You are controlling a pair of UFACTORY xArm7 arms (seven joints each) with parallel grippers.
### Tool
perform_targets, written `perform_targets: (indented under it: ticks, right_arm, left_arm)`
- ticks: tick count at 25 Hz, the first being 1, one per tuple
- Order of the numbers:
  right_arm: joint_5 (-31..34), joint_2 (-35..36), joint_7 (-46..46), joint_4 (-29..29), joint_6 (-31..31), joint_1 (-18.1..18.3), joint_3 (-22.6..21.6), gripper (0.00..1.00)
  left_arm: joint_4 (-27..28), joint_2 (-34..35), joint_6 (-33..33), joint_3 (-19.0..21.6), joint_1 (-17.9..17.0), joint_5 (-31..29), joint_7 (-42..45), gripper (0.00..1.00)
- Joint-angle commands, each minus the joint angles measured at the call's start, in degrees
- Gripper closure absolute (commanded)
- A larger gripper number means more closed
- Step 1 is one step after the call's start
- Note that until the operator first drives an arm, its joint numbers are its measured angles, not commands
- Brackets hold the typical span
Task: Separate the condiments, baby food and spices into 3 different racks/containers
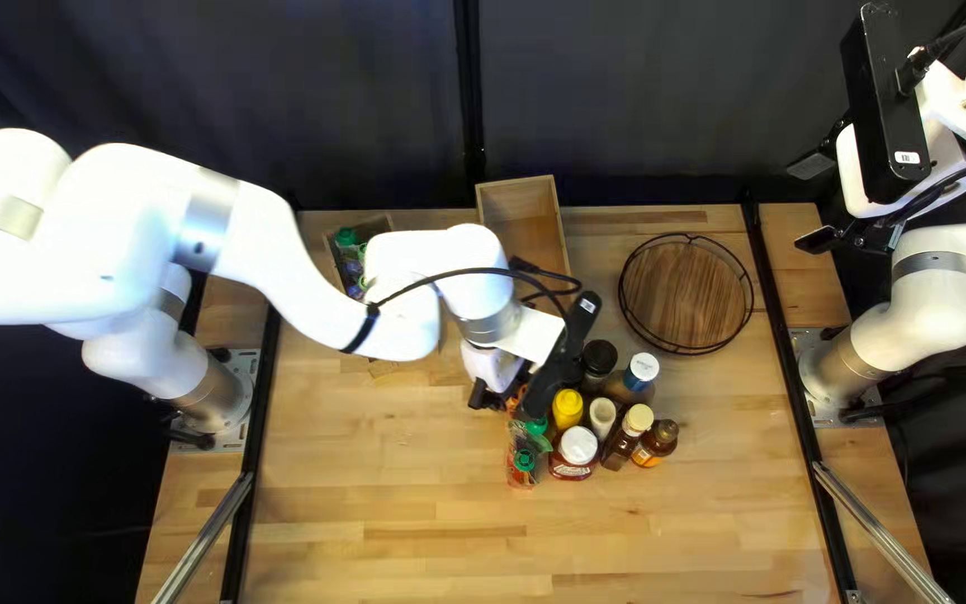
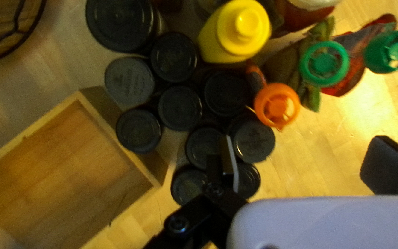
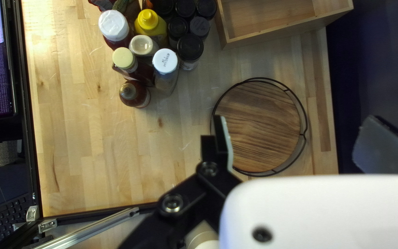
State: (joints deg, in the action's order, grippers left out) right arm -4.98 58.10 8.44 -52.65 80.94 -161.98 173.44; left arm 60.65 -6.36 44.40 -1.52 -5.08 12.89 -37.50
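Left pincer (image 1: 500, 392) open | right pincer (image 1: 813, 203) open | ten dark-lidded jars (image 2: 180, 108) | one yellow bottle (image 2: 238, 32) | one round rack (image 3: 263, 124)

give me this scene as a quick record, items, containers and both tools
spices (likely): black-lidded jars, standing in a cluster
condiments: yellow bottle, white-lidded red bottle, others beside them
baby food: green-capped pouches and an orange-capped one on the table; more in the left box
round rack: wood base, wire rim, nothing on it
middle box: wooden, beside the jars
left tool: open, over the jars' edge
right tool: open, raised
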Motion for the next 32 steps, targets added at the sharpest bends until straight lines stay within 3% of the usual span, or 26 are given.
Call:
perform_targets:
  ticks: [1,3,4,5,6,14,22,32]
  right_arm:
    - [0.0,0.0,0.0,0.0,0.0,0.0,0.0,0.0]
    - [0.0,0.0,0.0,0.0,0.0,0.0,0.0,0.0]
    - [0.0,0.0,0.0,0.0,0.0,0.0,0.0,0.0]
    - [0.0,0.0,0.0,0.0,0.0,0.0,0.0,0.0]
    - [0.0,0.0,0.0,0.0,0.0,0.0,0.0,0.0]
    - [0.0,0.0,0.0,0.0,0.0,0.0,0.0,0.0]
    - [0.0,0.0,0.0,0.0,0.0,0.0,0.0,0.0]
    - [0.0,0.0,0.0,0.0,0.0,0.0,0.0,0.0]
  left_arm:
    - [1.77,-3.1,-0.36,0.45,0.21,1.62,-1.66,0.06]
    - [2.22,-4.0,-0.26,0.55,0.4,2.33,-2.4,0.23]
    - [2.39,-4.23,-0.19,0.56,0.39,2.34,-2.39,0.47]
    - [2.65,-4.51,-0.01,0.59,0.4,2.39,-2.45,0.82]
    - [2.91,-4.73,0.25,0.61,0.38,2.37,-2.45,1.0]
    - [4.14,-2.56,4.74,0.35,-0.22,-0.49,0.63,1.0]
    - [4.42,6.26,16.21,0.95,-1.11,-6.24,10.15,1.0]
    - [-5.13,22.58,25.98,0.87,1.06,-12.84,16.98,1.0]
